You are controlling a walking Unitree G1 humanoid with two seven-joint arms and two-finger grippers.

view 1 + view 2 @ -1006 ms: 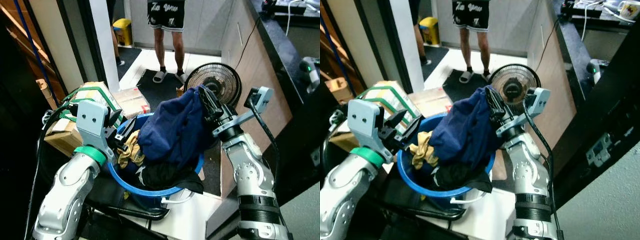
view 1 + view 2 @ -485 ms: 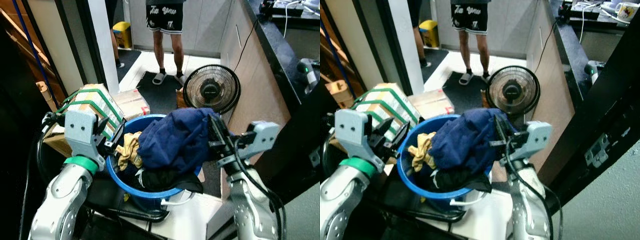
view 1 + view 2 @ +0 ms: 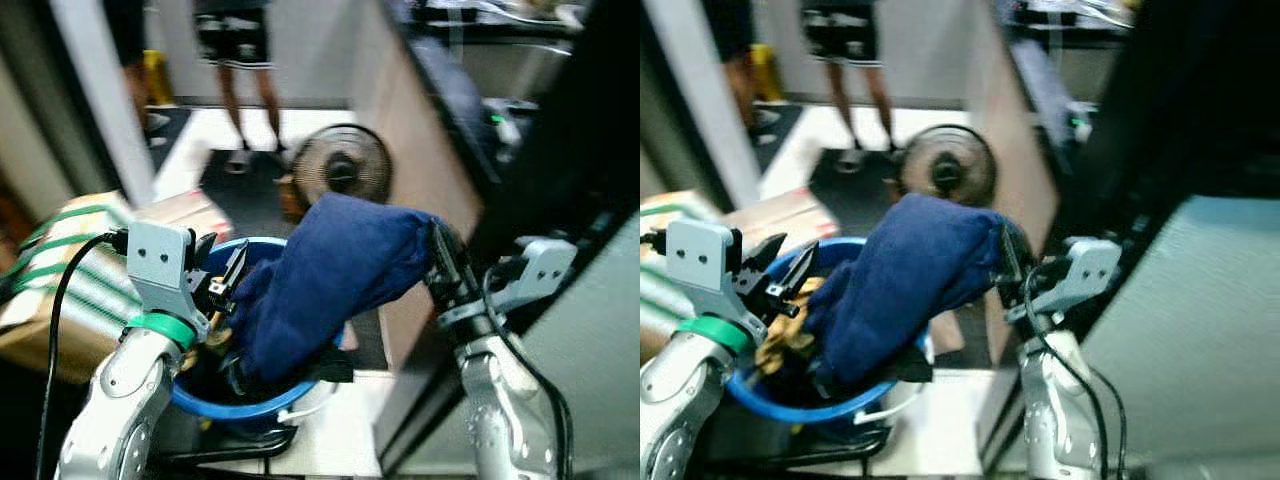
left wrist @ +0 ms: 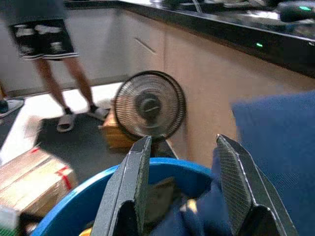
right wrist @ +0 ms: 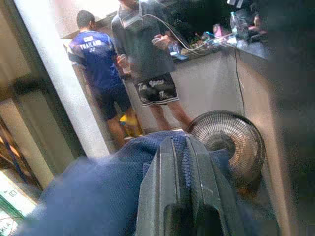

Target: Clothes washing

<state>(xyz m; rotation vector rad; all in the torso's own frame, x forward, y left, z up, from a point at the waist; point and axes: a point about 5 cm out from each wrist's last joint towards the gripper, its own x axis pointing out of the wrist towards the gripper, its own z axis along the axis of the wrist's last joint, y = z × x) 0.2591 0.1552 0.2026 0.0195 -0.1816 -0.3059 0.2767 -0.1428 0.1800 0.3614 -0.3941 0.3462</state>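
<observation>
Clothes fill our blue basin [image 3: 232, 408], and the biggest of them, a navy garment [image 3: 330, 275], is stretched out of the heap toward our right side. We judge it soft, limp and fairly light, so it will sag and drag whatever lies under it; the best hold is a bunched fold near its upper edge, where our right gripper [image 3: 437, 262] has it pinched, fingers closed tight on the cloth. It is plain dark blue with a fine knit, its lower end trailing into the basin over a black piece [image 3: 318, 365]. A smaller mustard-yellow cloth [image 3: 780, 340] lies at the basin's left side, just beside our left gripper [image 3: 222, 279], which hovers over the rim with fingers spread and nothing between them. Behind the basin a round fan [image 3: 340, 167] stands on the floor, a taped cardboard box [image 3: 60, 290] sits at our left, and a person's legs [image 3: 245, 110] show farther back.
</observation>
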